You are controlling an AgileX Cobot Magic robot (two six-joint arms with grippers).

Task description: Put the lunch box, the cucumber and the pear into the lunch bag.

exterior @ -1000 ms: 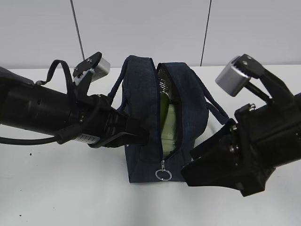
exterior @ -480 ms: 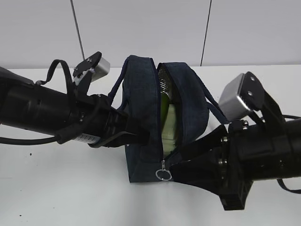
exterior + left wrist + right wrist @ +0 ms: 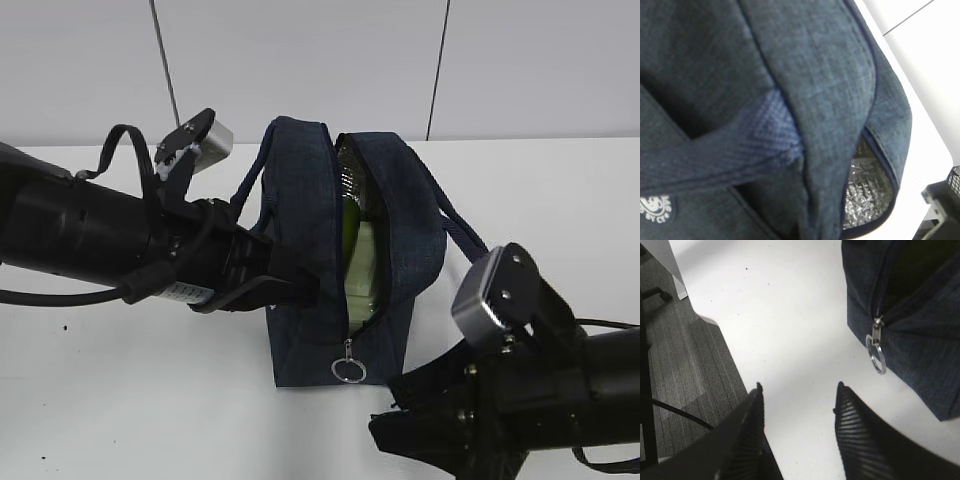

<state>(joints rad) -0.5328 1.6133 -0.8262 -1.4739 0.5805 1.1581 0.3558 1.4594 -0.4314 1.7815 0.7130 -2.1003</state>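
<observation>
The left fingers (image 3: 300, 290), closed on the lunch bag (image 3: 300, 250)'s left wall, hold its mouth wide over the lunch box (image 3: 365, 262) and cucumber (image 3: 349, 222), while the right fingers (image 3: 799, 390) hang open and empty above the near desk (image 3: 150, 400).

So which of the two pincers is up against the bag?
The left pincer, pressed shut against the lunch bag's side. The right pincer hangs open over the bare table.

No words or numbers can be read here. The lunch bag (image 3: 805, 90) has a small round white badge (image 3: 656, 208) low on its side, cut off at the edge, too blurry to read. A white label (image 3: 185, 292) on the left arm is too small.
</observation>
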